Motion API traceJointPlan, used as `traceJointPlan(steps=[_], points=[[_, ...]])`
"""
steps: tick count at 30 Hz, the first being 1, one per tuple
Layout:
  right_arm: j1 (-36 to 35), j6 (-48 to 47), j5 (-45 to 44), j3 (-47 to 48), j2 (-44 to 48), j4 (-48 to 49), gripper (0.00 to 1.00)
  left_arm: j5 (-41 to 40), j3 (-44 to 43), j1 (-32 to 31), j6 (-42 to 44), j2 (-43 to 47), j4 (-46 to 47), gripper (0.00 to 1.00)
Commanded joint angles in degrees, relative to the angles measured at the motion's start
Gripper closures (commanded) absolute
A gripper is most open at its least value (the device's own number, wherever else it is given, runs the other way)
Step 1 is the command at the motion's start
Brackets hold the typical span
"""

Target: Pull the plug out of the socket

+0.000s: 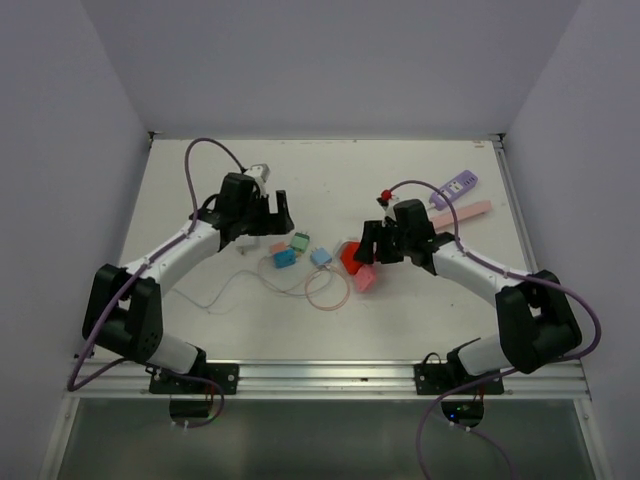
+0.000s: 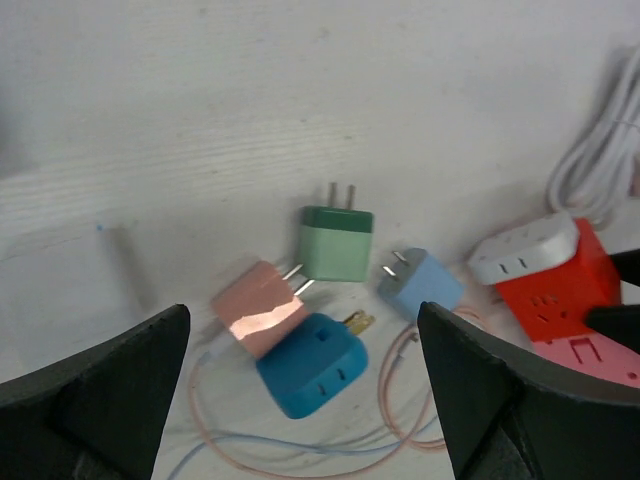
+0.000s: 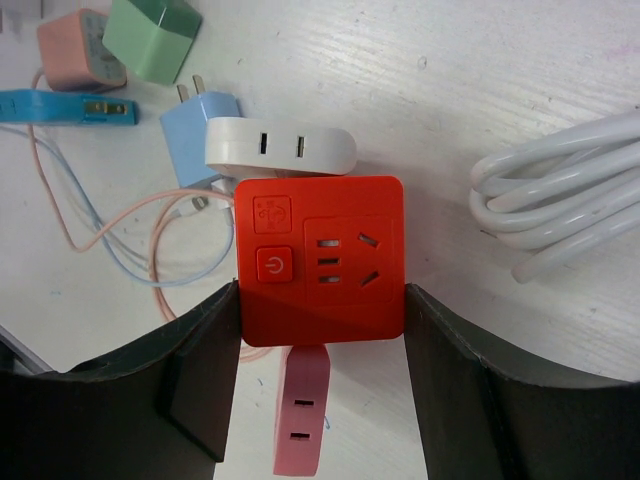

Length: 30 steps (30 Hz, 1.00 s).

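Observation:
The red socket cube lies on the table with a white plug on its far side and a pink plug on its near side. My right gripper is shut on it, its fingers pressing both flanks; the overhead view shows this gripper at the socket. My left gripper hangs open above a dark blue plug that lies free on the table, touching a salmon plug. From above, the left gripper sits just behind the blue plug.
A green plug and a light blue plug lie between the two arms, with thin looped cables around them. A coiled white cable lies right of the socket. A purple power strip and a pink one sit at the back right.

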<state>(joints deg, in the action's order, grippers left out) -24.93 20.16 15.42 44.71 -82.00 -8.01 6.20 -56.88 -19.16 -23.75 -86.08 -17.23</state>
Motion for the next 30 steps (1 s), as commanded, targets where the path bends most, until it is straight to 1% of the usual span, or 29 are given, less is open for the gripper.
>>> traceJointPlan(steps=[1,3,4,5,7,11,12,13,16,17,19,20,22,23,26,30], points=[[-0.21,6.87,-4.78,1.87,-0.8,-1.66,1.0,6.72,0.54,-3.86,-3.32,3.81,7.64,0.0],[-0.21,10.67,-5.75,0.91,-1.15,-0.96,1.0,7.86,2.12,-6.4,-5.42,4.17,10.72,0.0],[-0.21,14.6,-5.84,0.47,-1.24,-0.08,1.0,8.56,2.56,-7.03,-6.04,4.08,11.77,0.0],[-0.12,16.64,-5.93,0.12,-1.5,0.36,1.0,9.18,3.35,-7.56,-6.57,3.99,13.53,0.0],[-0.21,22.08,-6.02,-0.94,-1.67,1.5,1.0,9.97,3.79,-9.31,-7.8,3.82,14.51,0.0],[-0.21,27.73,-4.7,-1.99,-1.94,3.17,0.99,9.89,3.45,-12.91,-8.07,2.85,14.51,0.01],[-0.21,28.26,-4.61,-2.08,-1.94,3.18,0.96,9.63,3.45,-13.1,-8.42,2.59,14.42,0.0],[-0.12,28.7,-5.04,-2.08,-1.94,2.74,0.86,9.54,3.53,-13.36,-8.51,2.5,14.25,0.0],[-0.21,29.23,-5.05,-2.43,-2.12,2.65,0.65,9.18,3.53,-13.8,-8.42,1.97,14.16,0.0],[-0.21,29.23,-4.44,-2.61,-2.29,2.74,0.54,9.01,3.45,-14.06,-8.33,1.89,14.16,0.0],[-0.21,29.67,-3.65,-2.96,-2.2,2.74,0.43,8.83,3.36,-14.5,-8.07,1.71,14.16,0.0],[-0.12,29.67,-3.21,-3.05,-2.12,2.74,0.36,8.83,3.36,-14.85,-7.98,1.27,14.16,0.0],[-0.12,29.67,-3.2,-3.14,-1.33,2.12,0.31,8.75,3.18,-15.21,-8.07,1.18,14.07,0.0],[-0.12,29.58,-3.46,-3.05,-1.06,1.77,0.27,8.66,3.09,-15.38,-8.07,1.01,13.98,0.0],[-0.12,28.44,-4.96,-2.35,-0.1,-0.33,0.2,8.31,3.01,-15.56,-7.98,1.01,13.98,0.0],[-0.03,25.72,-7.15,0.02,0.26,-4.2,0.14,7.69,2.3,-16.17,-6.67,1.09,13.63,0.0]])
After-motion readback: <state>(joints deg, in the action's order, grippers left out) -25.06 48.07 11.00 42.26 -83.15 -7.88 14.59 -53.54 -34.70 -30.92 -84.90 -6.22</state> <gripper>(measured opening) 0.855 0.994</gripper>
